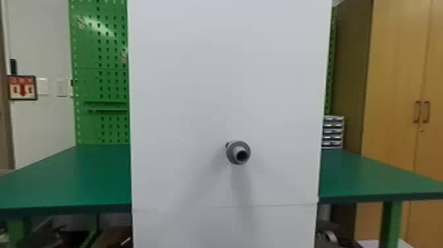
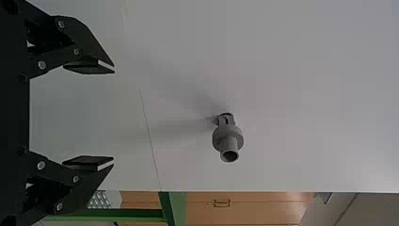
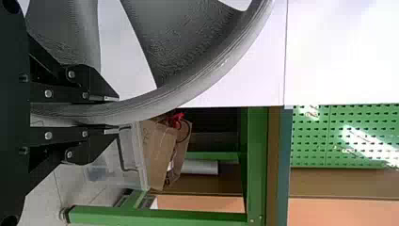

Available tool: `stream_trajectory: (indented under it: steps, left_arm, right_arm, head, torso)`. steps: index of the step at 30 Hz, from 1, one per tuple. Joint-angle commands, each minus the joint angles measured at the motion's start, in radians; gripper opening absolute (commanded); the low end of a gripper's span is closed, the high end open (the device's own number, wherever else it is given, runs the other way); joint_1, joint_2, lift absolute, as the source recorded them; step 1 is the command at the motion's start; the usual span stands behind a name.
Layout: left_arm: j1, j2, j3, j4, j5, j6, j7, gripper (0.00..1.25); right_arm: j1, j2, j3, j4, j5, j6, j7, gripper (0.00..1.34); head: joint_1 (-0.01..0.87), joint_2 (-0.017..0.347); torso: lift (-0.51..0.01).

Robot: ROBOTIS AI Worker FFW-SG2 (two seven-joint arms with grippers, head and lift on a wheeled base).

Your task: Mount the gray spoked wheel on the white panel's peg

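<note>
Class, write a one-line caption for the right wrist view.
The right gripper holds the gray spoked wheel by its rim, the white panel behind.

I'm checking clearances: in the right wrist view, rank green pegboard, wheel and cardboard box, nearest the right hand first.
1. Wheel: gripped in the right hand.
2. Cardboard box: low, beyond the wheel.
3. Green pegboard: higher, farther back.
</note>
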Motion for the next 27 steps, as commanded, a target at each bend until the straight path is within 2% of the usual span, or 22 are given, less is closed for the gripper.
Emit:
stream_trajectory:
  steps: [1, 12, 27]
  left_arm:
    - [0.0, 0.0, 0.0, 0.0, 0.0, 0.0, 0.0, 0.7]
    - [-0.001, 0.0, 0.0, 0.0, 0.0, 0.0, 0.0, 0.69]
    - [0.0, 0.0, 0.001, 0.0, -0.002, 0.0, 0.0, 0.69]
  right_arm:
    - [-0.003, 0.001, 0.008, -0.046, -0.011, 0.056, 0.0, 0.16]
    - [-0.023, 0.001, -0.007, -0.245, 0.045, 0.288, 0.0, 0.16]
    - [-0.092, 0.001, 0.068, -0.462, 0.052, 0.602, 0.0, 0.16]
  head:
    - [0.123, -0.008]
    - [0.123, -0.008]
    - [0.123, -0.008]
  torso:
    - [-0.4]
    - [-0.4]
    - [-0.4]
